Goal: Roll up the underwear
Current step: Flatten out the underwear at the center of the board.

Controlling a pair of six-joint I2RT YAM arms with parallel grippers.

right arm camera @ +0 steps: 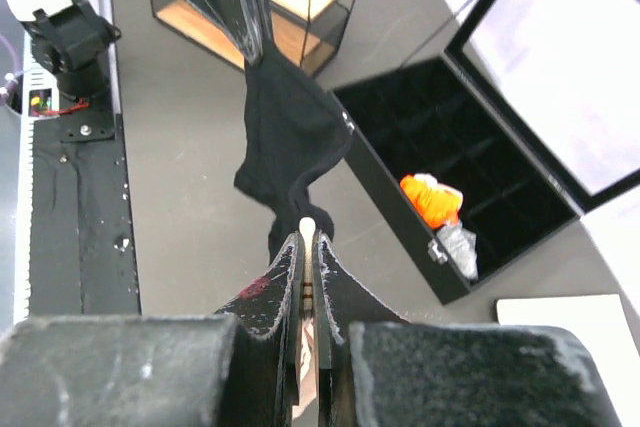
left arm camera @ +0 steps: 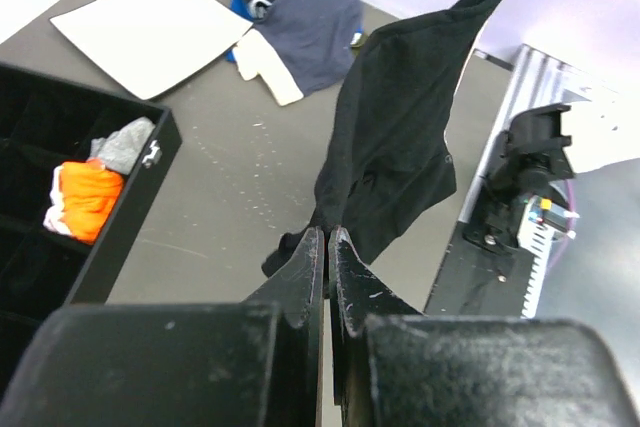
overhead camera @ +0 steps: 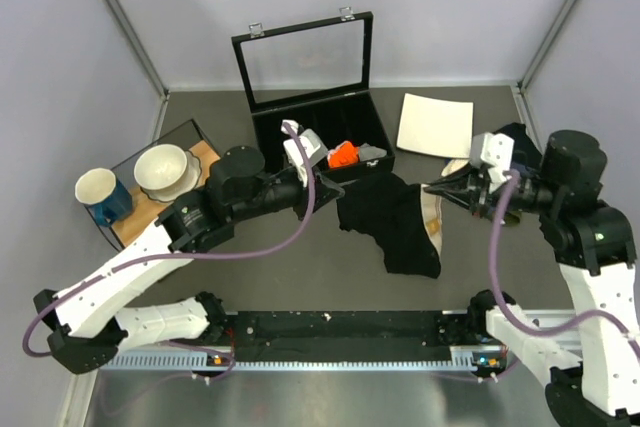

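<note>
The black underwear (overhead camera: 392, 222) with its pale beige waistband hangs stretched between my two grippers above the table. My left gripper (overhead camera: 335, 192) is shut on its left end, seen in the left wrist view (left arm camera: 327, 232) with black fabric (left arm camera: 400, 137) trailing away. My right gripper (overhead camera: 432, 190) is shut on the beige waistband edge, seen in the right wrist view (right arm camera: 308, 230) with the fabric (right arm camera: 290, 137) running to the other gripper.
An open black compartment case (overhead camera: 320, 127) holds a bright orange cloth roll (overhead camera: 343, 155) and a grey item. A white plate (overhead camera: 434, 125) lies at the back right. A navy garment (left arm camera: 315, 27) lies beside the plate. Cups (overhead camera: 165, 169) sit on a wooden tray at left.
</note>
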